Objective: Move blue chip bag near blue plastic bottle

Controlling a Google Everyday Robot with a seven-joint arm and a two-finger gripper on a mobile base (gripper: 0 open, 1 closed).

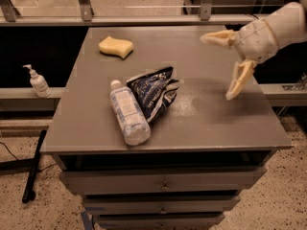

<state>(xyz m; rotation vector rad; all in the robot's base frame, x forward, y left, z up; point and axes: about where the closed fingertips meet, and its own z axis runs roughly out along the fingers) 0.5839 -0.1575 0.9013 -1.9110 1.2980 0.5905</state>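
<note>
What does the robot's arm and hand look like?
The arm is white, round and smooth. Its gripper, over the right side of the table, has two pale yellowish, pointy fingers. No cables or markings show.
</note>
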